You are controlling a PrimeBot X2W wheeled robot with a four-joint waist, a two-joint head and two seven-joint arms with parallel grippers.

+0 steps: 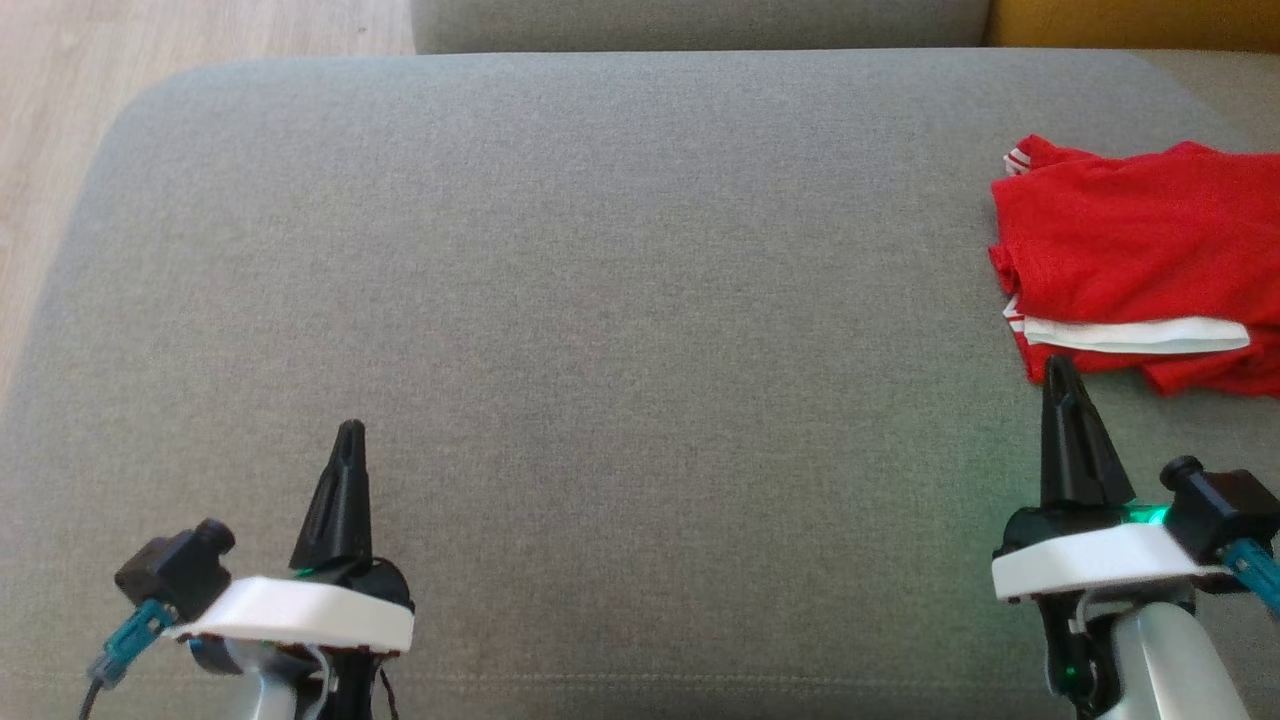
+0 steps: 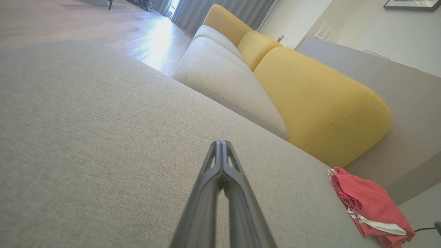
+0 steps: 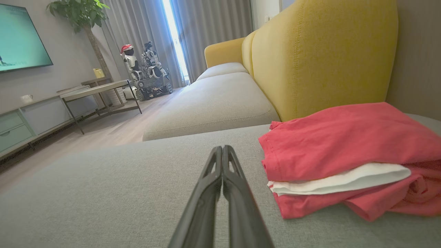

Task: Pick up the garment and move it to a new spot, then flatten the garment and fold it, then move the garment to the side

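Observation:
The garment (image 1: 1140, 260) is red with white trim and lies folded at the far right of the grey cushion (image 1: 600, 300). It also appears low at the right in the left wrist view as the garment (image 2: 368, 203), and close at the right in the right wrist view as the garment (image 3: 344, 155). My right gripper (image 1: 1060, 365) is shut and empty, its tip just short of the garment's near edge. My left gripper (image 1: 350, 430) is shut and empty over bare cushion at the lower left. Both sets of fingers meet at their tips in the wrist views: left gripper (image 2: 221, 143), right gripper (image 3: 221, 148).
A second grey seat cushion (image 3: 213, 100) and yellow backrests (image 2: 320, 106) lie beyond. Wooden floor (image 1: 60, 120) runs past the cushion's left edge. A low table (image 3: 100, 89), a TV cabinet (image 3: 31, 117) and another robot (image 3: 144, 72) stand across the room.

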